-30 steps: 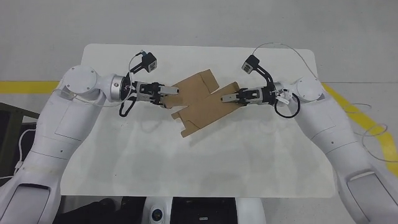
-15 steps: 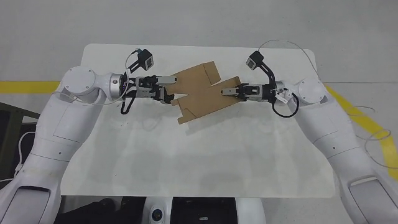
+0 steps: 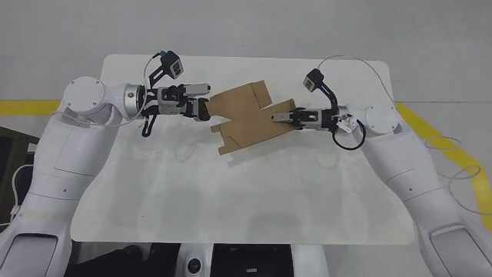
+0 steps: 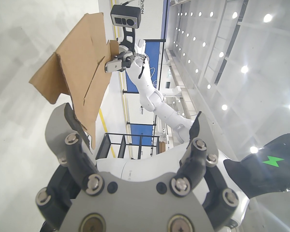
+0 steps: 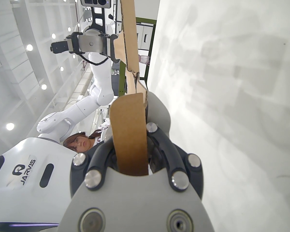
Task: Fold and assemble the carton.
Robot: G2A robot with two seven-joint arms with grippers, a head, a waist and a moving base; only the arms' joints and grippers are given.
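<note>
The flattened brown cardboard carton blank (image 3: 244,115) is held up over the white rounded table (image 3: 231,200), tilted rather than lying flat. I cannot tell whether its lowest corner brushes the top. At the carton's right end, the right gripper (image 3: 280,117) is pinched tight on a narrow flap that runs straight between its fingers. This looks like the anchoring hold that steadies the sheet for folding. At the carton's left end, the left gripper (image 3: 201,108) has its fingers spread wide. One dark pad (image 4: 73,121) lies against the carton's corner edge and the other is well apart from it, so I judge it is placed to take or press that panel along a crease. One panel stands bent out from the rest. Below the carton the tabletop is plain and matte. Beyond the carton lie grey floor (image 3: 246,8), a yellow floor stripe (image 3: 31,108) and a high hall with ceiling lights (image 4: 268,18).
</note>
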